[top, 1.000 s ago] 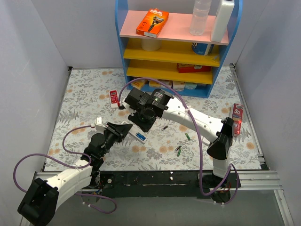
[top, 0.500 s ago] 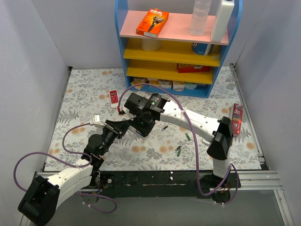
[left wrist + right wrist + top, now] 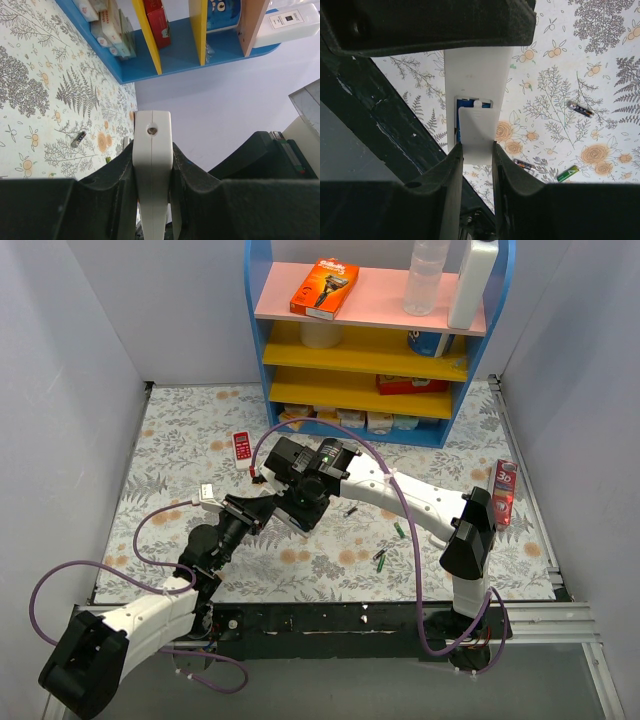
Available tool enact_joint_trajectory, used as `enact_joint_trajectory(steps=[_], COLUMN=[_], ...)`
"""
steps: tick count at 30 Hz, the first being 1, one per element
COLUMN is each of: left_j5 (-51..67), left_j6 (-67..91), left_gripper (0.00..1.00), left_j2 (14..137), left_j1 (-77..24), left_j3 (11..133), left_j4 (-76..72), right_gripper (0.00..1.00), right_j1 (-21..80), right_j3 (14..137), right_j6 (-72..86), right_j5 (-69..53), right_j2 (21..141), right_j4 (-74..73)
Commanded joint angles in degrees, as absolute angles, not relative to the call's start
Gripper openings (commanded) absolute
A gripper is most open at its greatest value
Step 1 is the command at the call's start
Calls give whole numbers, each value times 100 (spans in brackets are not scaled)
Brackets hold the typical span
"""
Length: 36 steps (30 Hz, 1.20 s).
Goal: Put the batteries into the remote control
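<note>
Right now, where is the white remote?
Left of middle in the top view, the remote is held between the left gripper and right gripper, with loose batteries to its right.

**Top view.** The slim white plastic remote control (image 3: pixel 293 526) is almost wholly covered where the left gripper (image 3: pixel 260 508) and the right gripper (image 3: pixel 292 512) meet. The loose batteries (image 3: pixel 400 529) are too small for their markings to be read.

**Left wrist view.** The remote control is seen end-on. Black fingers (image 3: pixel 115 175) mask its flanks, and the frame edge cuts off its lower part.

**Right wrist view.** The remote control's far end lies behind the left gripper. Under the white battery cover (image 3: pixel 477 127), pinched between the right fingers, only a blue strip shows, and the contents cannot be made out.
</note>
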State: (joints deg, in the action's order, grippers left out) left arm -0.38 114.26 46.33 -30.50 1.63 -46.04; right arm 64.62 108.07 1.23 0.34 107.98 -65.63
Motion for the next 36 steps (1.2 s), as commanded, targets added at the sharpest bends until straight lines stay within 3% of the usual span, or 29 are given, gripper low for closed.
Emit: enact_joint_trajectory(steps=[1, 30, 36], left_j5=[-9, 105, 9], left_j6=[15161, 14827, 14222], left_gripper=[0, 0, 0], left_j2=[4658, 4667, 4667], left_j1=[-3067, -3067, -3076], left_j3=[-290, -220, -202], left_j4=[-5124, -5142, -4783], right_gripper=[16, 20, 18], right_j1=[6539, 6627, 6627], right_j3=[10819, 11153, 10838], right_j6=[88, 185, 264], right_j5=[-220, -26, 649], right_j2=[10661, 10767, 10460], right_j4=[-6460, -6451, -6162])
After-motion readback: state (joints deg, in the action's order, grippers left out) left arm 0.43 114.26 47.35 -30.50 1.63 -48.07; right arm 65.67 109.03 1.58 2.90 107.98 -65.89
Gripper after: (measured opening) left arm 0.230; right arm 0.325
